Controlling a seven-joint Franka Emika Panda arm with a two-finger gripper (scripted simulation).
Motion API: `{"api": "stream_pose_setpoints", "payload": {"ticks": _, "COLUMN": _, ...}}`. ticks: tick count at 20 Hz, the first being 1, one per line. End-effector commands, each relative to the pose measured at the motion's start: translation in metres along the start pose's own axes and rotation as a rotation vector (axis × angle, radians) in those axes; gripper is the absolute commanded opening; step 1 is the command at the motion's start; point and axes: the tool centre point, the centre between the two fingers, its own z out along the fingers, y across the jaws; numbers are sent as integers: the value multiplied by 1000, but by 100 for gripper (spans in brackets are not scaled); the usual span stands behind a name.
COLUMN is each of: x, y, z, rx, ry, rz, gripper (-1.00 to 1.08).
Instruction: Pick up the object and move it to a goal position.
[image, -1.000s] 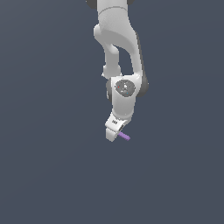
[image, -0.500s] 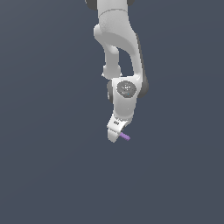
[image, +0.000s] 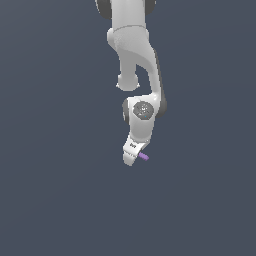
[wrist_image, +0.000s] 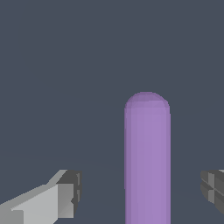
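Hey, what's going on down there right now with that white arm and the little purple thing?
Gripper open, fingers either side of the light-purple rod, not touching. Rod not grasped yet. Nothing in the way.

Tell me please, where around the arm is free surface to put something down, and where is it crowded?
In the exterior view, bare grey floor lies to the left and right of the arm and below the hand. The only crowded spot is at the hand, where the purple stick pokes out. In the wrist view the stick lies between the open fingers, touching neither.
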Motion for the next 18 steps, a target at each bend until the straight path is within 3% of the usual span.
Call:
{"api": "stream_pose_setpoints", "payload": {"ticks": 1, "x": 0, "y": 0, "z": 8, "rx": -1, "ry": 0, "rz": -1, "gripper": 100}}
{"api": "stream_pose_setpoints", "payload": {"ticks": 5, "x": 1, "y": 1, "z": 12, "rx": -1, "ry": 0, "rz": -1, "gripper": 100}}
{"api": "stream_pose_setpoints", "payload": {"ticks": 6, "x": 1, "y": 1, "z": 12, "rx": -1, "ry": 0, "rz": -1, "gripper": -100}}
{"api": "stream_pose_setpoints", "payload": {"ticks": 18, "x": 0, "y": 1, "z": 12, "rx": -1, "ry": 1, "rz": -1, "gripper": -100}}
